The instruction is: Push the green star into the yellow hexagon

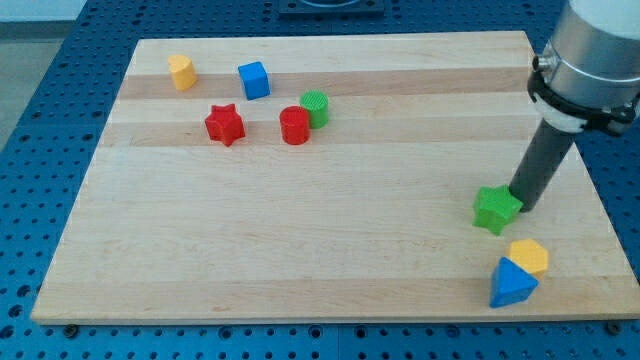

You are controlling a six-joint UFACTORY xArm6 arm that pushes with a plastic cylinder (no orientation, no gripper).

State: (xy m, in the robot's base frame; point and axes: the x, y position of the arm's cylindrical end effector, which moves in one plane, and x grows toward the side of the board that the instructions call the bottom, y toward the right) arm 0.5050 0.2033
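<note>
The green star (495,209) lies near the view's right side of the wooden board (300,250). My tip (520,204) rests right against the star's right side. The yellow hexagon (529,256) sits below and slightly right of the star, a short gap away, touching a blue triangle (512,284) at its lower left.
At the view's upper left lie a yellow cylinder-like block (181,72), a blue cube (254,80), a red star (225,124), a red cylinder (295,126) and a green cylinder (315,107) touching it. The board's right edge is close to my tip.
</note>
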